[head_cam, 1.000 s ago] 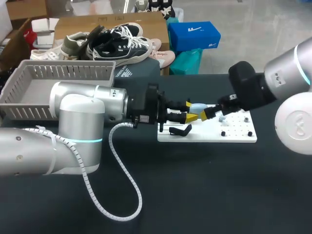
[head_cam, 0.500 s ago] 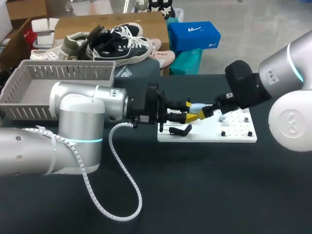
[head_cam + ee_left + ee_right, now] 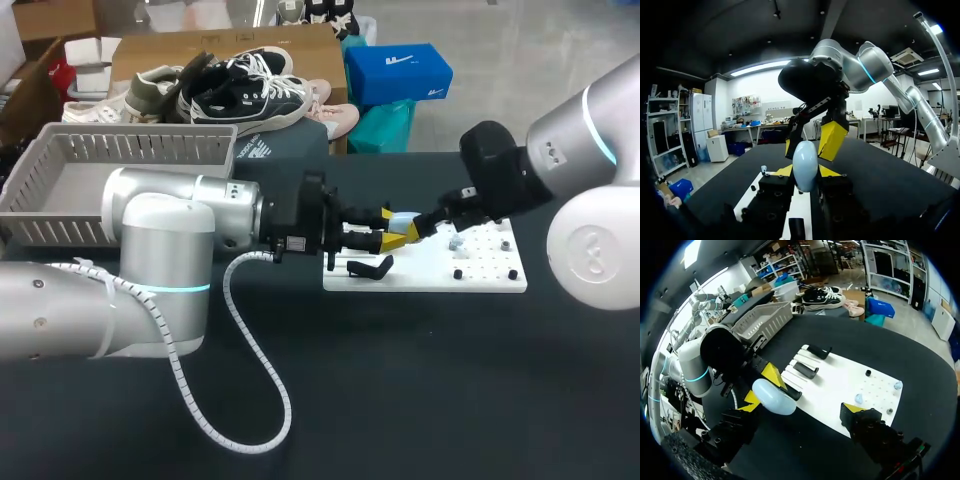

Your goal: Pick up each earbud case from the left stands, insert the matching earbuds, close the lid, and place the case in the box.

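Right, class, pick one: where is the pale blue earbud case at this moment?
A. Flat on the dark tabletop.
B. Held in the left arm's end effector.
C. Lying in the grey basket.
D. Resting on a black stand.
B: the earbud case is gripped from both sides by the yellow tips of the left end effector, up off the white board.

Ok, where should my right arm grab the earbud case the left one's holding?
On the earbud case, probably the rounded upper half: it stands free above the left gripper, whose jaws pinch the lower part. Bring the right gripper in from opposite the left arm, jaws straddling it.
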Available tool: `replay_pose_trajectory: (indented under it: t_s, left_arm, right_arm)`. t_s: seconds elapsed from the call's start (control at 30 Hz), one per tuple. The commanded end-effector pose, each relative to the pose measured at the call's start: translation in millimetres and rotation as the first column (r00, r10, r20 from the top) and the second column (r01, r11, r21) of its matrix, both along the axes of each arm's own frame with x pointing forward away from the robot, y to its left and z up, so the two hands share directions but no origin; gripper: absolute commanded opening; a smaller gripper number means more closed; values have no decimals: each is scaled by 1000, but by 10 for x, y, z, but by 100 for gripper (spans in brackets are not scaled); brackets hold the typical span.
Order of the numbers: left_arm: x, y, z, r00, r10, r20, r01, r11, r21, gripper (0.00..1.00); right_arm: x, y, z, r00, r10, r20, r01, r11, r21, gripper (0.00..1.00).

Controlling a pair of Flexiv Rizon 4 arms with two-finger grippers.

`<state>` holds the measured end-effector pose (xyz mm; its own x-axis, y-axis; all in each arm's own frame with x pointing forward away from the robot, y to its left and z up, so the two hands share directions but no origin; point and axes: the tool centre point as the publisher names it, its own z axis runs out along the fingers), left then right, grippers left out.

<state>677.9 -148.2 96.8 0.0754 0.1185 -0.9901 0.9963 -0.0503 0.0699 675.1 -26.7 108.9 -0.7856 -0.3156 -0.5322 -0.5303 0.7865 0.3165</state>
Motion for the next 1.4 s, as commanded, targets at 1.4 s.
replay_pose_trajectory:
  t_s: [1.4]
  left_arm:
    - [-10, 2, -3, 1000, 4, 2, -4, 1000, -2, 0]
  right_arm:
    - [431, -888, 336, 964, -124, 236, 226, 848, -480, 100]
